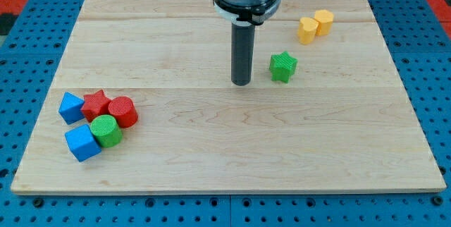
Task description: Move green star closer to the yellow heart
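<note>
Pale wood bench (211,149) on a blue pegboard lies mostly bare, with the green star (282,66) right of centre, my tip (242,82) just left of it without touching, and the yellow heart (307,30) further off to the far right beside a yellow block (323,22). No fingers exist on this rod, so nothing is held; I judge the tip should come round to the star's near-left side and push diagonally. Open room lies between them, though the far edge is near the heart, so a short push seems wise.
</note>
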You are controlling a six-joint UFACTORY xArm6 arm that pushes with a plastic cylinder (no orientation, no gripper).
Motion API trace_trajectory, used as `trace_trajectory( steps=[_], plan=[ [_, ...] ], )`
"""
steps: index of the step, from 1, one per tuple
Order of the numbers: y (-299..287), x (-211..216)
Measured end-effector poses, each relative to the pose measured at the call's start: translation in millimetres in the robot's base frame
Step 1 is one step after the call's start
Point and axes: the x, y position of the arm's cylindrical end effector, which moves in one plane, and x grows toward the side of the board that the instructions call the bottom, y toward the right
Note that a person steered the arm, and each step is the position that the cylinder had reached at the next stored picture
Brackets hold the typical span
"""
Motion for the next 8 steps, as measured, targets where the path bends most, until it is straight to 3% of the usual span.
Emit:
trace_trajectory(
  steps=[3, 5, 8],
  plan=[
    [111, -17],
    [111, -3],
    [148, -35]
  ],
)
